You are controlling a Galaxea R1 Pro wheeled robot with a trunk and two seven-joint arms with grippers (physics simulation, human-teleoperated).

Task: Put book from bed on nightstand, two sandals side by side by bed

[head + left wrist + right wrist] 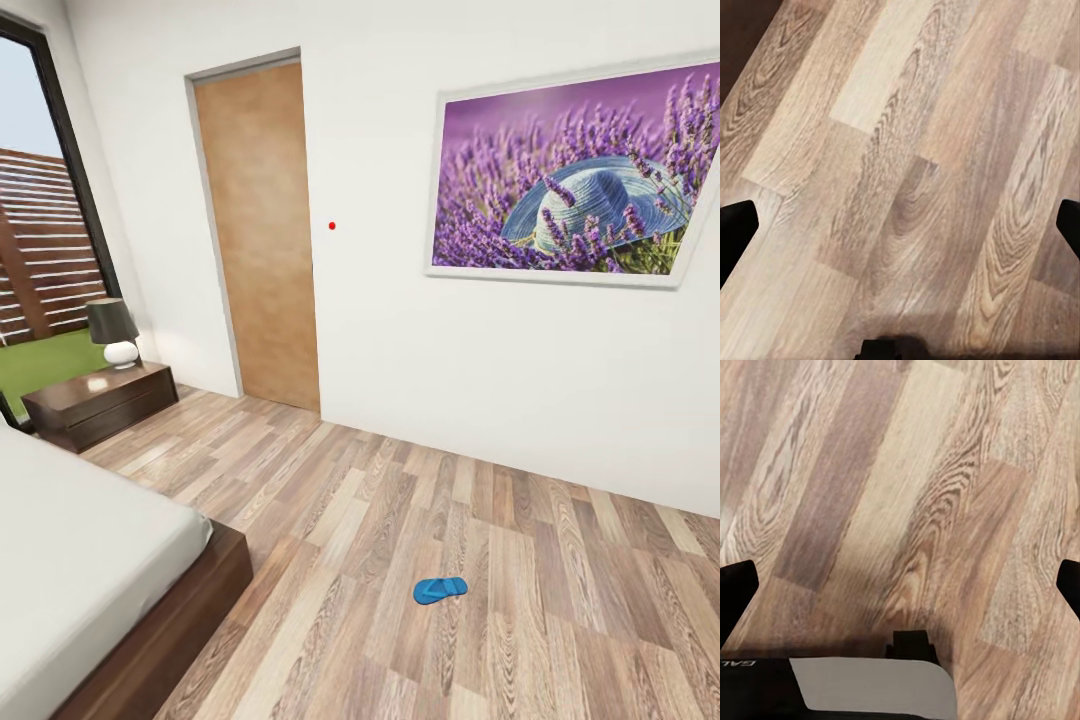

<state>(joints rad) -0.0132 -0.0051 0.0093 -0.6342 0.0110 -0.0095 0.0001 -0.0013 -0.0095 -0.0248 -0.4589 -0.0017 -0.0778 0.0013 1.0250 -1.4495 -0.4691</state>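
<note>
One bright blue sandal (440,590) lies alone on the wood-plank floor (480,560), a little way right of the bed's foot corner. The bed (90,580), with its light-grey mattress and dark-brown base, fills the lower left. A dark-brown nightstand (100,402) stands beyond it by the window. The book and the second sandal are out of view. My left gripper (900,225) is open above bare planks, its dark fingertips (736,232) at the frame's sides. My right gripper (900,585) is open too, over bare floor.
A lamp (113,332) with a dark shade stands on the nightstand. A brown wooden door (258,235) is shut in the white wall ahead, and a lavender picture (580,170) hangs to its right. A tall dark-framed window (45,230) is at the far left.
</note>
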